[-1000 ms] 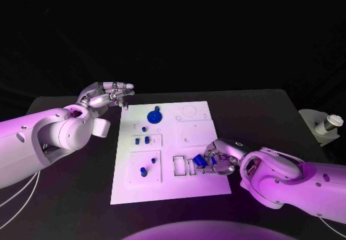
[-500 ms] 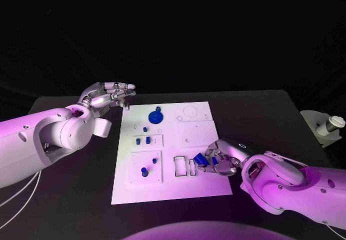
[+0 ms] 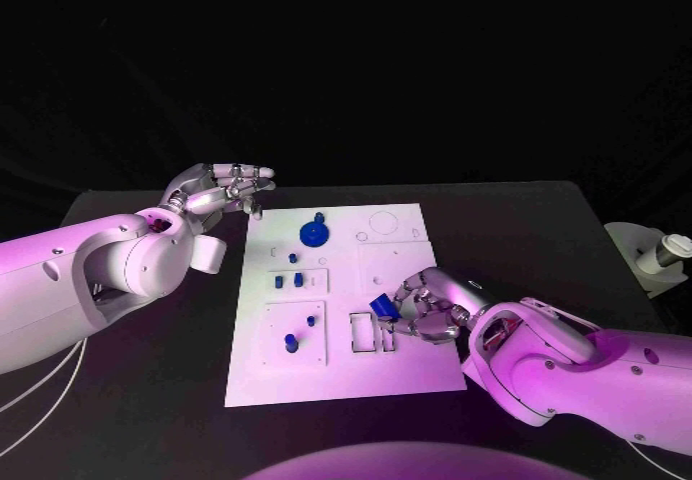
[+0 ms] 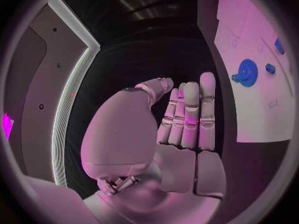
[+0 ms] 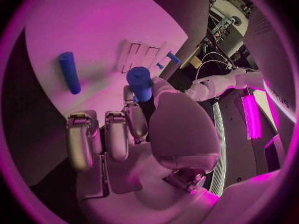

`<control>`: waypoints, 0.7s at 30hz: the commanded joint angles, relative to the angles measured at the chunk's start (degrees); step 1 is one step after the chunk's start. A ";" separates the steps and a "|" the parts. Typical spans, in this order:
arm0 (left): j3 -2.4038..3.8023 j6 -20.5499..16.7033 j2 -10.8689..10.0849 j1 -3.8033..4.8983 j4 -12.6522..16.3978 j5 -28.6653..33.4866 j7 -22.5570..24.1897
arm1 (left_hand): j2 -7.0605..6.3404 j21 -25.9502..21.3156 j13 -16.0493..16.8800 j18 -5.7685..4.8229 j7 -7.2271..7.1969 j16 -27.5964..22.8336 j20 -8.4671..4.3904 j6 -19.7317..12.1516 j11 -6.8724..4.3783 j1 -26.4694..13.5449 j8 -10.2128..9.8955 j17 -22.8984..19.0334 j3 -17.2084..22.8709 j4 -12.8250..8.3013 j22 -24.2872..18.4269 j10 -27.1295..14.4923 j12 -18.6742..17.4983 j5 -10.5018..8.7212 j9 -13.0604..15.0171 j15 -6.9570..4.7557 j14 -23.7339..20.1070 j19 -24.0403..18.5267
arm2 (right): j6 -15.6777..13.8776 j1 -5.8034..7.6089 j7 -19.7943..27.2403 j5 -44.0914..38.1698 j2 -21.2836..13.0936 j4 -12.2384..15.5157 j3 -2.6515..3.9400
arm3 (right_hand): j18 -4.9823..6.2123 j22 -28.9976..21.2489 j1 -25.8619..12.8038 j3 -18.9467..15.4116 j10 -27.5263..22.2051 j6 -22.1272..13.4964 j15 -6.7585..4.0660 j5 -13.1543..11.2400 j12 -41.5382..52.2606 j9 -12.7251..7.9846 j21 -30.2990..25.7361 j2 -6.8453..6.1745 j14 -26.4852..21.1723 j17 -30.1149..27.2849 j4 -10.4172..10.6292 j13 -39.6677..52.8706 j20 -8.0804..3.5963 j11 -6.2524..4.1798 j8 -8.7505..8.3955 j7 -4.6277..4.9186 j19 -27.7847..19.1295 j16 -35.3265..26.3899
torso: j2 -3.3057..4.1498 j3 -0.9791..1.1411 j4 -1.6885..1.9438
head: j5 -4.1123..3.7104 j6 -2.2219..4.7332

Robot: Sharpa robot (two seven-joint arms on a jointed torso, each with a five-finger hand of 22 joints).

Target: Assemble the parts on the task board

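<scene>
The task board (image 3: pixel 397 375) lies flat in the middle of the black table (image 3: pixel 534 220), its long axis running away from the robot. Over the board's near right part the right hand (image 3: pixel 428 310) pinches a short blue cylinder (image 3: pixel 381 304) between thumb and fingertips; in the right wrist view that cylinder (image 5: pixel 140 83) stands out past the fingertips with its long axis pointing away from the palm toward the board, its round end face turned to the camera. Just beside the held piece, on the board, sit two narrow rectangular slots (image 3: pixel 369 332) side by side, long axes running along the board's length. A second blue cylinder (image 5: pixel 69 72) lies on its side on the white surface in the right wrist view, well apart from the hand. Farther out on the board a blue peg (image 3: pixel 290 343) stands in the near left panel, two small blue blocks (image 3: pixel 286 281) sit in the middle left panel, and a round blue gear (image 3: pixel 313 234) lies near the far end. The left hand (image 3: pixel 219 187) hovers off the board's far left corner, holding nothing, its fingers held close together and nearly straight in the left wrist view (image 4: pixel 187 115).
</scene>
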 commanded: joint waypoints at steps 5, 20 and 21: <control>0.03 1.16 0.15 0.03 0.22 0.21 0.14 | 0.39 -0.35 0.05 0.38 0.05 0.11 0.32 -0.43 0.01 0.01 -0.16 -0.10 -0.11 0.02 -0.06 -0.31 0.31 0.24 -0.06 0.42 0.01 0.24 | 4.80 -0.03 0.04 3.82 2.51 -1.14 0.00 | -0.92 14.59 -0.84 -0.41 0.14 1.83 -0.29 -0.07 -0.38 0.62 -0.23 0.71 4.56 6.13 0.22 -0.13 -0.39 -0.10 1.09 -1.26 5.43 0.10 | 0.01 -0.06 0.08 | 0.12 0.17; 0.03 1.42 0.07 0.03 0.31 0.20 -0.05 | 0.41 -0.35 0.05 0.38 0.07 0.12 0.33 -0.47 0.02 0.02 -0.16 -0.10 -0.10 0.01 -0.07 -0.40 0.32 0.25 -0.07 0.43 0.00 0.25 | 8.61 -0.08 -2.04 2.50 4.68 -2.60 -0.01 | -0.90 14.57 -5.17 -2.28 0.69 2.45 -0.37 1.58 0.20 0.82 -0.29 0.59 4.55 6.13 0.26 0.81 -0.43 -0.23 1.76 -1.46 5.41 0.07 | 0.02 0.02 -0.04 | 0.38 0.03; 0.03 1.45 0.06 0.03 0.30 0.20 -0.09 | 0.41 -0.35 0.05 0.38 0.07 0.12 0.33 -0.47 0.02 0.02 -0.16 -0.10 -0.10 0.01 -0.07 -0.40 0.32 0.25 -0.07 0.43 0.00 0.25 | 8.67 -0.08 -2.15 2.34 4.77 -2.68 -0.01 | -0.90 14.57 -5.16 -2.30 0.70 2.45 -0.37 1.55 0.21 0.82 -0.31 0.57 4.55 6.11 0.24 0.83 -0.43 -0.24 1.77 -1.47 5.40 0.06 | 0.02 0.02 -0.04 | 0.51 0.07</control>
